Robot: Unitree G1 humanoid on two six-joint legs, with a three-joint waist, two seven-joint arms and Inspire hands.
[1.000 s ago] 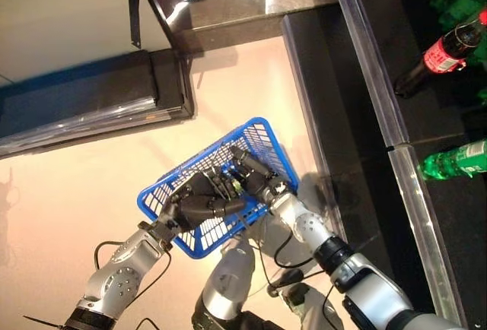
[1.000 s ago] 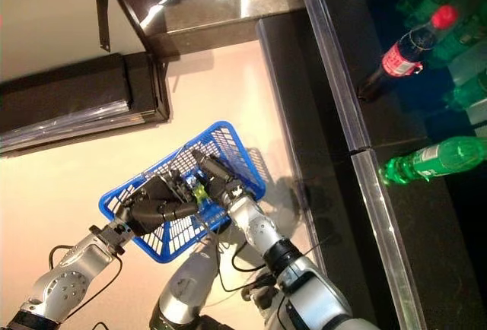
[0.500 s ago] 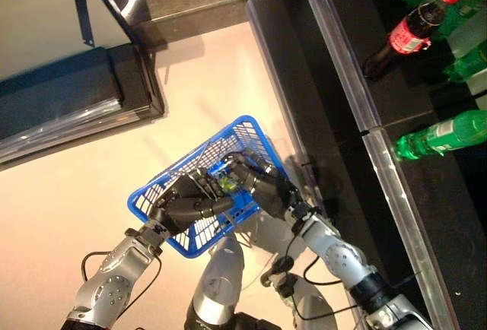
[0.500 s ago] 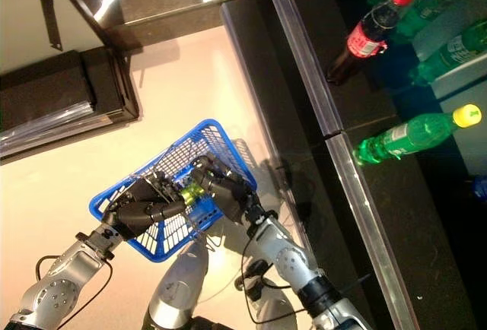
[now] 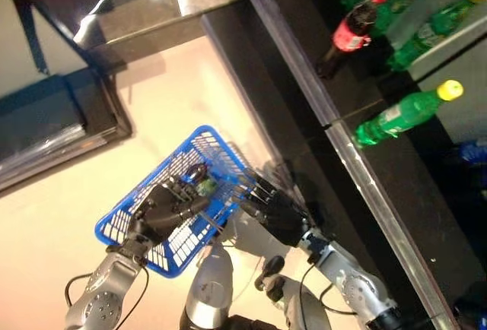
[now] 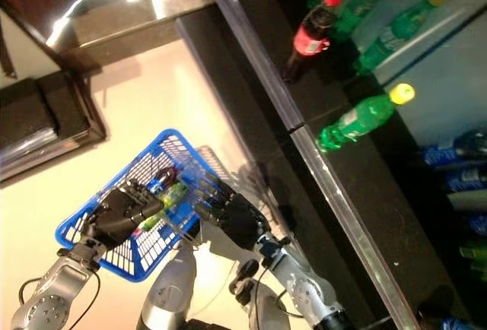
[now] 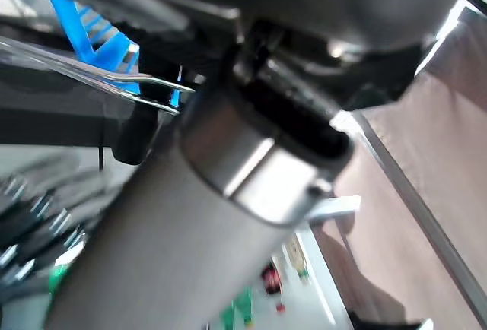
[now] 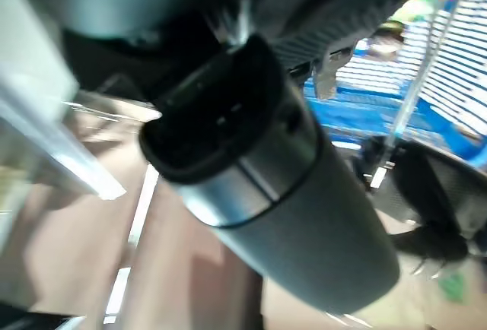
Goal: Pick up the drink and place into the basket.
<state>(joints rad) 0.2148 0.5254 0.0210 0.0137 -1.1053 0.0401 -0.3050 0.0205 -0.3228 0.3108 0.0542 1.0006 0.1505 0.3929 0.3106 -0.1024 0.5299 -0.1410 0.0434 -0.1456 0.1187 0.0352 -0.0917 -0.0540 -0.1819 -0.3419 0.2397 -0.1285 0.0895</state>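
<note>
Left hand [image 6: 118, 214] — blue wire-mesh basket [image 6: 80, 227]

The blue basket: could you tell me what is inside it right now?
In the blue basket lie a dark drink with a blue label and a small green drink bottle; the left hand covers its lower part, so nothing beneath shows.

Left hand [image 6: 122, 214] lay across most of the drink [image 6: 169, 191] inside the blue basket [image 6: 80, 233]. Could see the right hand [image 6: 232, 218] open and empty in both eye views. Both wrist views blocked by the hands' own bulk.
</note>
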